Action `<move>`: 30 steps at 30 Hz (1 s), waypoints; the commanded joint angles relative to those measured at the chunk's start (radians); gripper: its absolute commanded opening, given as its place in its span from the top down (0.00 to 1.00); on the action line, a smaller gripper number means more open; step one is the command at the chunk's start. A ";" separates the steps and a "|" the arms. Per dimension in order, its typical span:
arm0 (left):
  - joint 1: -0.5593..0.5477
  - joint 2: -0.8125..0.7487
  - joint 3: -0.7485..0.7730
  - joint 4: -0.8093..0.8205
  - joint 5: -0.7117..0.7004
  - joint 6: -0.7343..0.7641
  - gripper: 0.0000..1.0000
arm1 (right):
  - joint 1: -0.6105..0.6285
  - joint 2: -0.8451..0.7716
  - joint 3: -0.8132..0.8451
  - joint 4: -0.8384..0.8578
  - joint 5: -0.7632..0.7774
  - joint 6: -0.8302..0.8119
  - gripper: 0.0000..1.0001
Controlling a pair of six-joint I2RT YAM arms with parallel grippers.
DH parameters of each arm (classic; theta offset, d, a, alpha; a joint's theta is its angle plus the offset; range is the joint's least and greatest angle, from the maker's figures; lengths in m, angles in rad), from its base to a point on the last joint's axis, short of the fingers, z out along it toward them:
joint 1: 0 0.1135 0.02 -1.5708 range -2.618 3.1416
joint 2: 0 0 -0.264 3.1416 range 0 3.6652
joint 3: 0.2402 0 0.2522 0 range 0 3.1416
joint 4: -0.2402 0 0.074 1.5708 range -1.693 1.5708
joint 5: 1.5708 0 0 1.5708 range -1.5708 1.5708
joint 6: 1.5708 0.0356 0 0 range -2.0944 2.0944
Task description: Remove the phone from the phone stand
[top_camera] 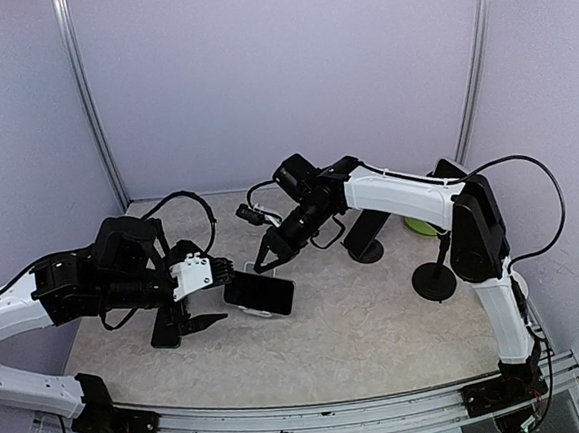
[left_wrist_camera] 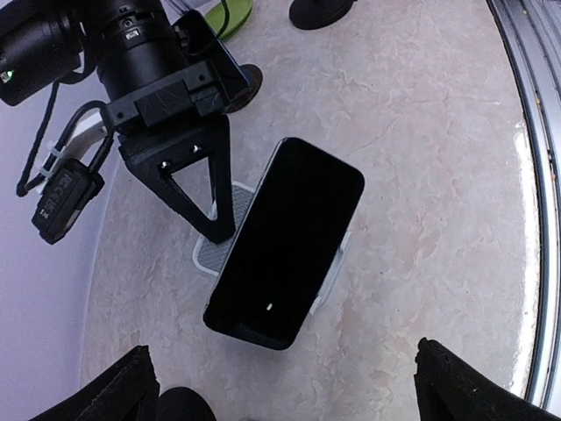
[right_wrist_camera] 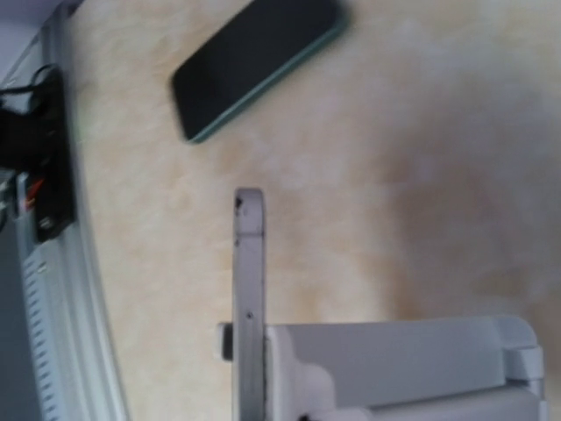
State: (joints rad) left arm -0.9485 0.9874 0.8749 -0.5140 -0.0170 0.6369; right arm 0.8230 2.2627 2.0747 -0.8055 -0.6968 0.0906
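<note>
The phone [left_wrist_camera: 285, 241] had a glossy, smooth black glass face and a grey metallic edge. The phone stand [left_wrist_camera: 209, 257] looked like pale grey matt plastic with a ribbed pad. The right gripper [left_wrist_camera: 217, 233] was matt black plastic. The counter [left_wrist_camera: 421, 132] was smooth, marbled beige with a low sheen, and its rail [left_wrist_camera: 536, 175] was brushed metal.

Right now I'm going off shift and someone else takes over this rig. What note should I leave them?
Left pincer: open, just short of the phone's near end, not touching it.
Right pincer: shut, gripping the stand behind the phone, holding it up off the table.
Phone: leaning on the stand.
Done: both arms are in place.
Left: close the left pincer on the phone and lift it off.
</note>
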 commanded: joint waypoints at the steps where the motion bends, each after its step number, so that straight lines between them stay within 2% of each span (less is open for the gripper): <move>1: -0.016 -0.004 -0.035 -0.040 -0.030 0.104 0.01 | 0.028 -0.093 -0.023 -0.023 -0.100 0.009 1.00; 9: -0.020 -0.005 -0.070 -0.074 -0.067 0.162 0.01 | 0.055 -0.128 -0.070 -0.040 -0.164 0.058 1.00; 13: -0.039 0.045 -0.064 -0.108 -0.073 0.174 0.01 | 0.065 -0.129 -0.074 -0.046 -0.196 0.076 1.00; 22: -0.048 0.087 -0.078 -0.073 -0.155 0.195 0.01 | 0.094 -0.130 -0.068 -0.048 -0.235 0.090 1.00; 30: -0.074 0.124 -0.077 -0.068 -0.151 0.200 0.01 | 0.106 -0.126 -0.054 -0.040 -0.252 0.109 1.00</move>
State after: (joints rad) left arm -1.0042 1.0878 0.8082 -0.5964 -0.1619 0.8211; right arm 0.9203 2.2097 1.9995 -0.8669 -0.8703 0.1776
